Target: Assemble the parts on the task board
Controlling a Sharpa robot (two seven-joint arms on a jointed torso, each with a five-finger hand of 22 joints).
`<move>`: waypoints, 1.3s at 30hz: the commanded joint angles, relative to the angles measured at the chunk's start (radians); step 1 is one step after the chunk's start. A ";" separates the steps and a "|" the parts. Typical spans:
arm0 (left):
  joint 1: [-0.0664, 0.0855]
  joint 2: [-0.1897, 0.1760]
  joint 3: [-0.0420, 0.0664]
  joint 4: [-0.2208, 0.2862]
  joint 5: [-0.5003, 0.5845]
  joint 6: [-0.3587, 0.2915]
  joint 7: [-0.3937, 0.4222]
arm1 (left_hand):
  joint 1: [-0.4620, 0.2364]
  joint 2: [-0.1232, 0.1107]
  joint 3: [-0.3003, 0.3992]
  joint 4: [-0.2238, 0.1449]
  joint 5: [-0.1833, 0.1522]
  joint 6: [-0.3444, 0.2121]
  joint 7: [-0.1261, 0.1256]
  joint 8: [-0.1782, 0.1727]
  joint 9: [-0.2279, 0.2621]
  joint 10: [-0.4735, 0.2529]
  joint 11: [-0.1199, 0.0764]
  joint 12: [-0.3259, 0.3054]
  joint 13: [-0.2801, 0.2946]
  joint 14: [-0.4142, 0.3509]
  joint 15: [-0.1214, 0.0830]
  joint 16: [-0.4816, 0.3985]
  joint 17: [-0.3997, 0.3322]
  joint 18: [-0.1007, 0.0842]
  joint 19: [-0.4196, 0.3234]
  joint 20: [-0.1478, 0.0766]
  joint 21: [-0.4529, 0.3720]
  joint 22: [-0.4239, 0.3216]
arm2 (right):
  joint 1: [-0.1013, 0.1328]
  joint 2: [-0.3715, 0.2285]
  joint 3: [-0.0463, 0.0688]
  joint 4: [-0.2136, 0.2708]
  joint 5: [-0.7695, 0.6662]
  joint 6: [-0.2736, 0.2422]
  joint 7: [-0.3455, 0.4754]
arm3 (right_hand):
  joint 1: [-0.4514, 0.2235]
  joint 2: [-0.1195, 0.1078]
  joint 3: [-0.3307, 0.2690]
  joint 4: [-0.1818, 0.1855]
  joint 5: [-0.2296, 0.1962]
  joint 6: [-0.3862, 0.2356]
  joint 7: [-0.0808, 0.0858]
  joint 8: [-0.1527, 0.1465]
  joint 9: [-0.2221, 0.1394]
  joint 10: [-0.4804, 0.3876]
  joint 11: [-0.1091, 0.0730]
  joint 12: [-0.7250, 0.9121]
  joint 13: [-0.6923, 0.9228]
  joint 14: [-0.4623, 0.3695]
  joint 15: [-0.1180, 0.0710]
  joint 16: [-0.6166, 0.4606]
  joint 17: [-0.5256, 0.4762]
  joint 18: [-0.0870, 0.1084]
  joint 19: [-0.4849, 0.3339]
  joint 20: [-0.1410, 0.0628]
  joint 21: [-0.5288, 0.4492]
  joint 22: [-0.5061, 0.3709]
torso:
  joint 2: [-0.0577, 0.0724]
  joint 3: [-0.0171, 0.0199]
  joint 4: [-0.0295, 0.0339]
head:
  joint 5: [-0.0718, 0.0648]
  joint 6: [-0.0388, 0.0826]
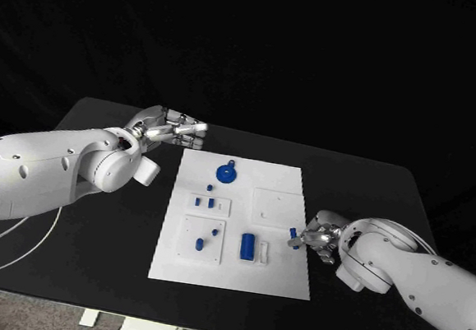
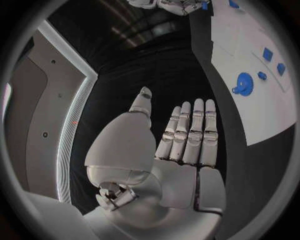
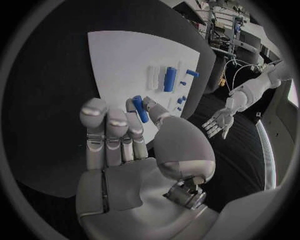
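Head view: white board [image 1: 230, 276] flat in the middle of the black table [image 1: 100, 212], blue parts on it, among them a round gear [image 1: 226, 172] near the far end and a fat cylinder [image 1: 247, 245] near the close end. Right hand [image 1: 322, 237] at the board's right edge, pinching a small blue peg [image 1: 295, 234] just over that edge. Left hand [image 1: 169, 130] up beyond the far left corner, off the board, fingers straight and together, holding nothing. Left wrist view: open palm with fingers [image 2: 190, 132] stretched out side by side, nothing in them, gear [image 2: 242, 83] well apart from them. No help from that hand if the board slides. Right wrist view: peg [image 3: 140, 108] held between thumb and one finger, only its upper end in the pinch, the rest sticking out toward the palm. Other fingers [image 3: 106, 132] loose beside it. Looks like a thin, shaky hold. Could slip out and drop, or roll off the table. Could tip sideways in the pinch, then miss its hole or jam at a slant. Too hard a push could shove the board, or knock the cylinder [image 3: 169, 78] and the little parts beside it. Which hole the peg belongs in: cannot tell from here.
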 commanded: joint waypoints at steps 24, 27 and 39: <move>0.000 0.005 0.000 0.002 0.005 0.021 0.000 | -0.003 0.011 -0.003 -0.004 0.001 -0.006 0.004 0.000 0.001 -0.006 0.006 0.001 0.001 -0.002 0.000 -0.004 -0.001 0.011 0.002 0.002 0.002 -0.001 | -0.024 0.130 -0.031 -0.046 0.060 0.101 0.019 | -0.011 0.024 0.025 -0.043 0.023 0.015 -0.009 0.003 -0.010 0.008 -0.006 -0.005 -0.005 -0.003 -0.010 -0.013 -0.010 0.000 0.055 -0.004 -0.022 0.030 | 0.001 0.0010 0.0000 | 0.004 -0.005; 0.000 0.005 0.000 0.002 0.005 0.021 0.000 | -0.005 0.012 -0.004 -0.003 0.001 -0.007 0.004 0.000 0.001 -0.006 0.006 0.002 0.001 -0.003 0.001 -0.004 -0.001 0.011 0.002 0.003 0.002 -0.001 | -0.025 0.136 -0.031 -0.052 0.056 0.102 0.020 | -0.012 0.025 0.023 -0.041 0.023 0.016 -0.009 0.003 -0.010 0.008 -0.006 -0.005 -0.005 -0.003 -0.010 -0.013 -0.010 0.000 0.055 -0.004 -0.023 0.030 | 0.001 0.0014 -0.0006 | 0.005 -0.005; 0.000 0.002 0.000 0.004 0.004 0.023 -0.005 | -0.006 0.013 -0.004 -0.002 0.000 -0.007 0.004 0.001 0.001 -0.006 0.006 0.002 0.001 -0.002 0.001 -0.004 -0.001 0.011 0.002 0.003 0.002 -0.001 | -0.027 0.153 -0.031 -0.076 0.043 0.100 0.024 | -0.015 0.026 0.018 -0.036 0.022 0.020 -0.010 0.003 -0.013 0.008 -0.008 -0.005 -0.004 -0.003 -0.011 -0.014 -0.010 -0.001 0.055 -0.006 -0.025 0.028 | 0.001 0.0007 0.0001 | 0.002 -0.008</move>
